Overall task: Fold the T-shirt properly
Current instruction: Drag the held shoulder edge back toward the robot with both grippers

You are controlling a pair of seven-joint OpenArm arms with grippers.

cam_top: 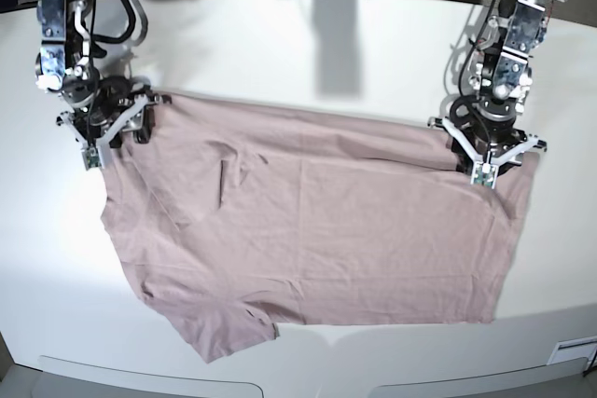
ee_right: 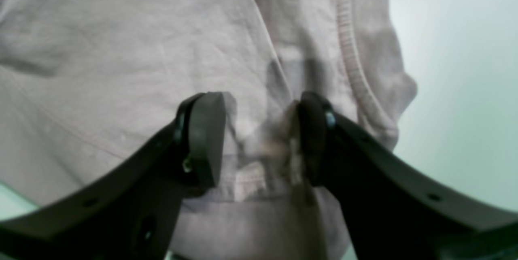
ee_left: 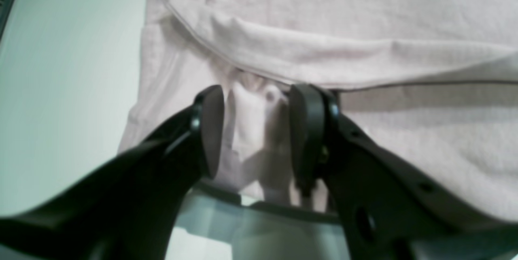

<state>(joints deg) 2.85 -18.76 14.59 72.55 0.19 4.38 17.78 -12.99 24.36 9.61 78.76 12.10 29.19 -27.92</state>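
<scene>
**Two loose pinches on a shirt that could slide either way**

My left claw [ee_left: 255,130] stands parted with a bunched fold of the T-shirt [cam_top: 317,230] rising between its pads. The cloth fills the gap, but I cannot tell whether the pads truly bite it. A hemmed edge lies just beyond the fingertips, and pale table [ee_left: 60,90] sits off to one side.

My right claw [ee_right: 259,138] is likewise apart, straddling a crease, with a ribbed seam just outside one finger [ee_right: 313,138]. Again, I cannot say it grips.

The shirt lies spread on the table between my two claws, one sleeve trailing at the near edge.

My worry is that if I lift now, a thin pinch may slip and leave one corner behind, skewing the fold. I also judge that I may catch only the top layer, so the lower one drags. Uneven lifting would wrinkle the middle.
</scene>
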